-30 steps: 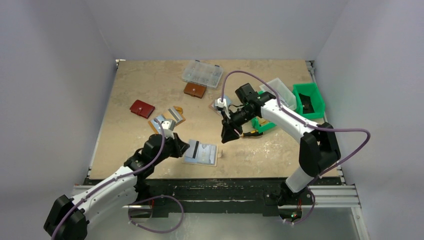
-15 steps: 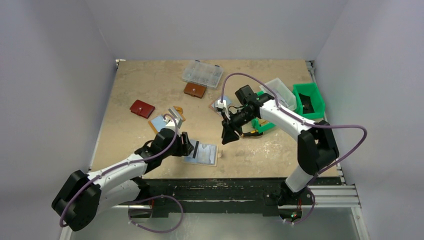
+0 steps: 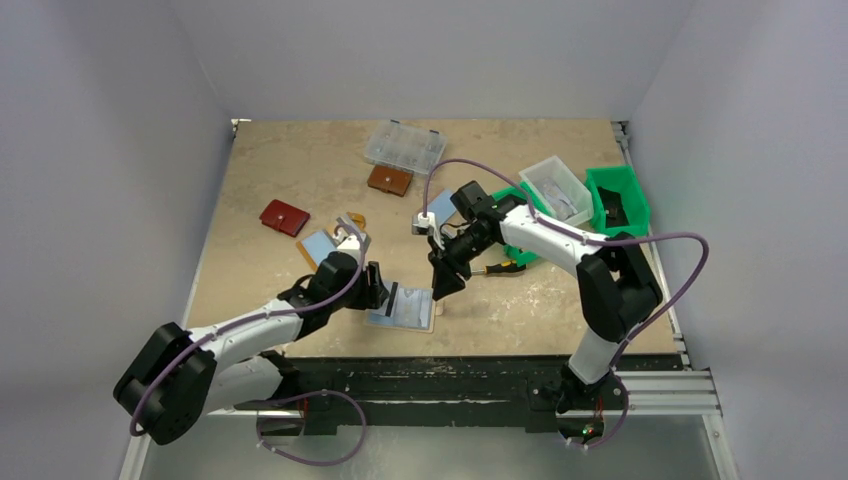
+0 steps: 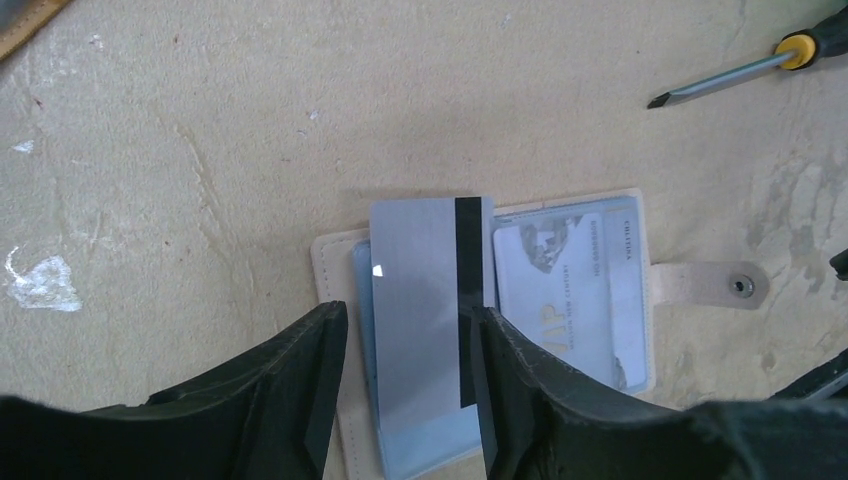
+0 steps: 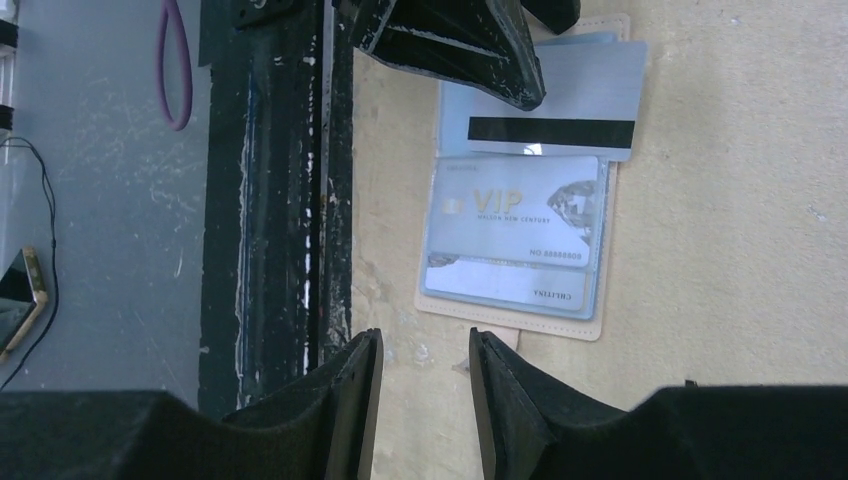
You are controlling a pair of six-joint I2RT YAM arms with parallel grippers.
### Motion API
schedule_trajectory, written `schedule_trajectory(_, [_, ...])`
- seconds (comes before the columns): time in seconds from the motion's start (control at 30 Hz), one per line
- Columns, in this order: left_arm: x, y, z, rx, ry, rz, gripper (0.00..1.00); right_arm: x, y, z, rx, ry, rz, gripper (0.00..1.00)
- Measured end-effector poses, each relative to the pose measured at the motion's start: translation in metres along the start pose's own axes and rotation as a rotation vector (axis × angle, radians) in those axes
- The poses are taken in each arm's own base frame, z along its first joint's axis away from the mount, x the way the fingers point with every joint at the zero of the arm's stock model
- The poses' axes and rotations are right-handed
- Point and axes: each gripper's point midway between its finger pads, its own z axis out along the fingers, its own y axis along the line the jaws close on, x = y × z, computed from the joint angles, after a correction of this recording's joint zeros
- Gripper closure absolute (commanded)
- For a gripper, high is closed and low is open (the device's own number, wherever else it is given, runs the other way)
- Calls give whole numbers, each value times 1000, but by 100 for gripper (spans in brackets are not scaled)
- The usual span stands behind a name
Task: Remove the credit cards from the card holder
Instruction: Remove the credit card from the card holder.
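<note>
Holder (image 4: 332,268): lay open and flat on the bench (image 3: 300,160) close to its near edge, snap tab on the side away from the left arm.
Grey card (image 4: 420,300): black-striped, partly drawn out of the pocket on the half away from the tab, and resting on top of it.
VIP card (image 5: 515,205): sat in the pocket on the tab half, with another pale card tucked beneath it.
Left pincer (image 4: 410,400): jaws stood apart, straddling the near end of the grey card; a strip of blue pocket showed between one finger and the card, so nothing was clamped.
Right pincer (image 5: 420,400): jaws stood apart and empty, hovering over the bench just off the holder's tab end.
Screwdriver (image 3: 500,267): lay flat beyond the holder, under the right arm.
Red wallet (image 3: 284,217): shut, further back on the left.
Brown wallet (image 3: 389,180): shut, mid-bench.
Clear box (image 3: 404,147): just behind the brown wallet.
Green bin (image 3: 620,200): far right edge.
</note>
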Motion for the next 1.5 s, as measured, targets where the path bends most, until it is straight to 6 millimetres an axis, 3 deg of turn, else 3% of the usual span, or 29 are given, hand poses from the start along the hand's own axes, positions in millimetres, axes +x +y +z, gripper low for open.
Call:
schedule_trajectory(0.23, [5,6,9,-21,21,32,49,1,-8,9,11,2,48,58])
schedule_trajectory(0.37, [1,4,15,-17,10,45,69,3,-12,13,11,7,72,58])
schedule_trajectory(0.63, [0,7,16,-29,7,46,94,4,-13,17,12,11,81,58])
schedule_trajectory(1.03, [-16,9,1,-42,-59,27,100,5,-15,18,28,24,81,58])
schedule_trajectory(1.23, [-6,13,-2,-32,-48,16,100,5,-14,19,27,28,78,58])
schedule_trajectory(1.5, [-8,-2,-12,70,-78,10,100,5,-12,20,21,28,76,55])
